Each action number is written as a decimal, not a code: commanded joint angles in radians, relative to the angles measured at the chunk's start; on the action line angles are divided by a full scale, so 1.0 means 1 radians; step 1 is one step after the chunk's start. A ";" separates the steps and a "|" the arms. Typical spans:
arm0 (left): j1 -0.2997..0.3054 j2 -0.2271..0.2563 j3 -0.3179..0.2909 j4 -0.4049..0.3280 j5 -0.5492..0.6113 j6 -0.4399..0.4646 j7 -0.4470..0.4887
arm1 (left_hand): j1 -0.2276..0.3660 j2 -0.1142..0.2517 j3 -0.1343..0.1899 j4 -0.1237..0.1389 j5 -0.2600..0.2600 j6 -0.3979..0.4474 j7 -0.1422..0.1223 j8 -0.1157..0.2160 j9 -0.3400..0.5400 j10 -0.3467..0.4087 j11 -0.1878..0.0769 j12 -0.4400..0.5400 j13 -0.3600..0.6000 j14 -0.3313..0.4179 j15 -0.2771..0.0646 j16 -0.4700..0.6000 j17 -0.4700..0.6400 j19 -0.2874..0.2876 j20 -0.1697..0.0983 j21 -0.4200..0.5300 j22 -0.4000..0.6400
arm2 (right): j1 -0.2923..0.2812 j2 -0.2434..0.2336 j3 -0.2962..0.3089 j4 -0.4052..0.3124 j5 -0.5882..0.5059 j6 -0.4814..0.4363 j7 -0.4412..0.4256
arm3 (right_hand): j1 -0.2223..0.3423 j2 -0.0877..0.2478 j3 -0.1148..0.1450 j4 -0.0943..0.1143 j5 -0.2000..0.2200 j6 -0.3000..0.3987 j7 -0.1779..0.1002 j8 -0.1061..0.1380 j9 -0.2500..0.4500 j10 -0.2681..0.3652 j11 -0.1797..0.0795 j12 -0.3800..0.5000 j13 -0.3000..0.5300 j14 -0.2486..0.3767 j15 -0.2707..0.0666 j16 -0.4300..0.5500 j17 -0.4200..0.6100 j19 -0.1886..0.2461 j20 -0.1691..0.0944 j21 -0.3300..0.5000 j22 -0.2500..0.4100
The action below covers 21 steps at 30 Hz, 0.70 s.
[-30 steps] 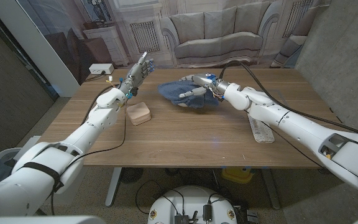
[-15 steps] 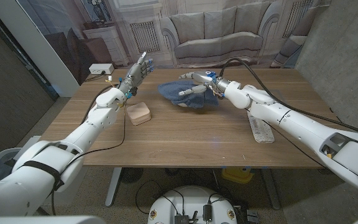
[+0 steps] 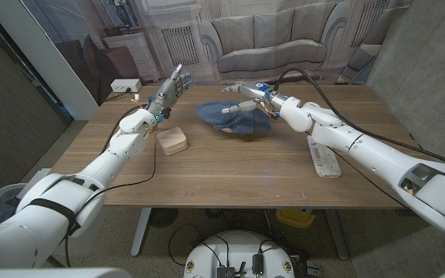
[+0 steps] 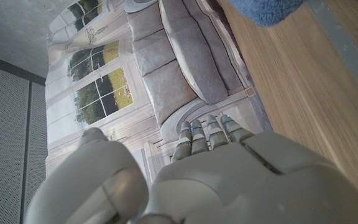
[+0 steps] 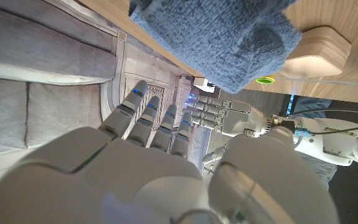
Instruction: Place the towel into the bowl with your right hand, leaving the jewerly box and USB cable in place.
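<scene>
**Towel lying over the bowl, right hand hovering open**

The blue towel (image 3: 234, 118) is draping over the bowl, which is hidden beneath it. The right hand (image 3: 246, 98) is hovering just above the towel, fingers spread and holding nothing. The left hand (image 3: 168, 93) is standing open beside the jewelry box (image 3: 172, 140). Judging by this, placement looks nearly finished; next comes drawing the right hand clear. No legible writing is showing.

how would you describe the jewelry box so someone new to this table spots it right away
Start at the wooden table and find the blue towel heaped near its far middle. To the towel's left, just below the raised left hand, sits the jewelry box: small, pale cream, with rounded corners, unlike the soft blue cloth.
</scene>
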 commanded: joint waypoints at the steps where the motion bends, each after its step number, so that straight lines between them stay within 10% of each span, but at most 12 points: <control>1: 0.010 0.007 -0.004 -0.012 -0.003 -0.002 0.001 | 0.004 0.000 -0.008 0.003 -0.001 0.005 0.004 0.000 0.003 0.006 0.004 0.003 0.001 0.001 0.001 0.008 0.002 0.001 0.003 0.009 0.006 | 0.008 0.001 0.012 -0.006 0.005 0.010 -0.003 | -0.004 0.008 -0.010 0.002 0.012 -0.001 0.005 0.007 0.002 0.004 0.006 0.008 0.002 0.008 0.004 0.008 0.001 0.014 -0.013 0.005 -0.001; 21: -0.002 0.006 -0.005 0.014 -0.005 -0.012 -0.023 | 0.004 0.004 -0.009 0.005 -0.003 0.005 0.003 0.000 0.003 0.005 0.004 0.002 0.001 0.001 0.001 0.008 0.002 0.001 0.002 0.009 0.006 | 0.002 0.003 0.031 -0.036 0.007 -0.010 -0.018 | -0.005 0.020 -0.012 0.005 0.023 0.005 0.010 0.011 0.001 0.015 0.015 0.015 0.001 0.018 0.004 0.010 -0.001 0.023 -0.018 0.006 -0.002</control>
